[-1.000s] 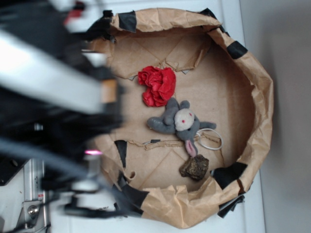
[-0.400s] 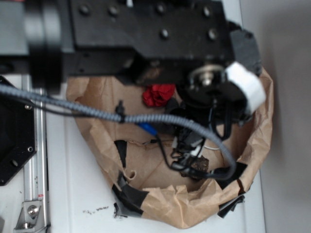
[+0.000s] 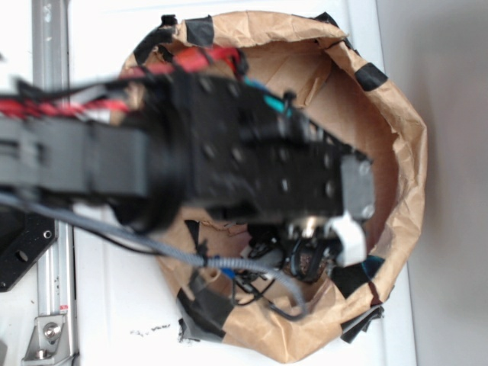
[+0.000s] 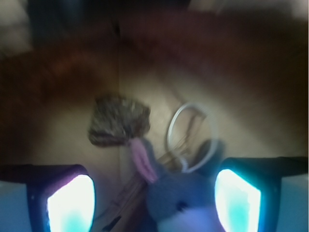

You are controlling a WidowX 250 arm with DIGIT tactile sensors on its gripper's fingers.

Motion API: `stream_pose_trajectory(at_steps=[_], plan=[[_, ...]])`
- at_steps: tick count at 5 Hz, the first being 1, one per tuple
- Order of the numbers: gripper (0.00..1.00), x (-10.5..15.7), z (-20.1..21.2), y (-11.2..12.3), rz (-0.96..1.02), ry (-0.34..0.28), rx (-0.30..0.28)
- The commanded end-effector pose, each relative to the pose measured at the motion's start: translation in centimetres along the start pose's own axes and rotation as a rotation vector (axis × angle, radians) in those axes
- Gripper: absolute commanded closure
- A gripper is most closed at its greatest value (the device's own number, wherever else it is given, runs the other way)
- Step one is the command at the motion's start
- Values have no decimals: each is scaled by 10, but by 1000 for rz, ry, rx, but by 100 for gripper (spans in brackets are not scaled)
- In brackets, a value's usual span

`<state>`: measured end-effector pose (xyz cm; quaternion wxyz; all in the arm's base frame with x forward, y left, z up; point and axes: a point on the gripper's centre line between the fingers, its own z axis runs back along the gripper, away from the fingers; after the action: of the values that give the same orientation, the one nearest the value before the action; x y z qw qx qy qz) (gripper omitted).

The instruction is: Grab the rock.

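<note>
In the wrist view the rock (image 4: 119, 120), a dark brown craggy lump, lies on the brown paper floor ahead of my gripper (image 4: 153, 203). The gripper is open, its two glowing fingers (image 4: 71, 203) wide apart at the bottom of the frame. The grey plush mouse (image 4: 181, 195) lies between them, its pink ear touching the rock. In the exterior view my arm covers most of the paper basket (image 3: 404, 152); the gripper (image 3: 309, 255) hangs low near the front wall, and only a sliver of the rock (image 3: 306, 264) shows beneath it.
A white ring (image 4: 189, 135) lies beside the mouse's head. The basket's crumpled paper wall (image 4: 63, 72) rises close behind the rock. Black tape patches (image 3: 371, 77) mark the rim. Cables (image 3: 252, 274) hang under the arm. The red paper ball is hidden.
My arm has swung in over the basket and come lower toward its front wall, now covering the red ball and the mouse in the exterior view.
</note>
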<state>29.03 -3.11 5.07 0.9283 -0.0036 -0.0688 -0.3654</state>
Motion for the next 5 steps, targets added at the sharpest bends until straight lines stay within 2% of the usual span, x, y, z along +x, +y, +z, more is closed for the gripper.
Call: stream_pose_trajectory(at_steps=[1,2,3,4,5], plan=[[0,32,-2,-31,-113,-60,-24],[0,42,-5,-38,-102,-88,-71],[100,47,-18,-40,-40,-58,-41],[100,41,-11,-37,-3,-61,-6],[100,31,20,-21,87,-84,38]])
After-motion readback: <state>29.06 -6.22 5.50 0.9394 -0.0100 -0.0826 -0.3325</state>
